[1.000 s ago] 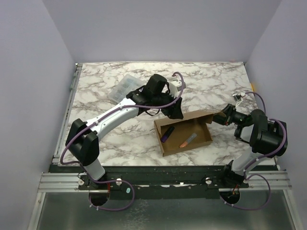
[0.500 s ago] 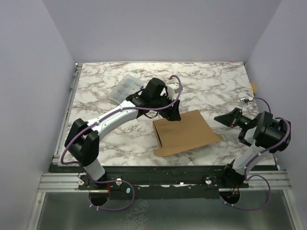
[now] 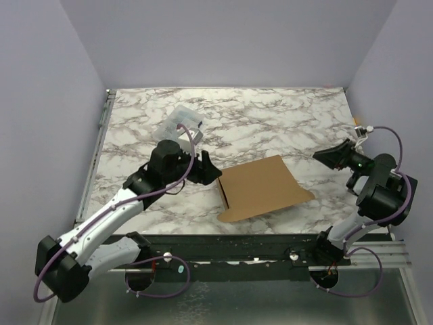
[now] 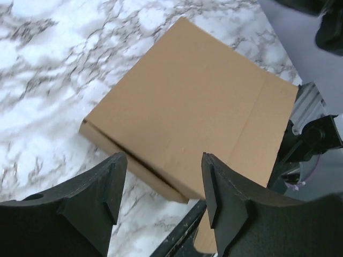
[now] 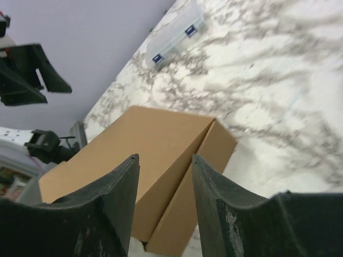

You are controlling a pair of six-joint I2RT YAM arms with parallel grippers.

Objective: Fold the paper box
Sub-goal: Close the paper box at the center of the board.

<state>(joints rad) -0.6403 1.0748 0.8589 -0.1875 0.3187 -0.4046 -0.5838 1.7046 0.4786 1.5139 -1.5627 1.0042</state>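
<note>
The paper box lies closed on the tabletop. The left hand, spread and empty, hangs just beside it at its 9 o'clock; the right hand, also spread, stands apart at 2 o'clock.

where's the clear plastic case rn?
Top view: the clear plastic case lies far-left on the marble table, just beyond the left gripper, apart from the paper box.

top view: closed lid of the plain brown cardboard paper box hides its inside | small clear plastic compartment case: contents too small to tell | left wrist: one finger of the left tool covers part of the box's near side | right wrist: fingers of the right tool cover the box's near edge; far marble tabletop blurred
</note>
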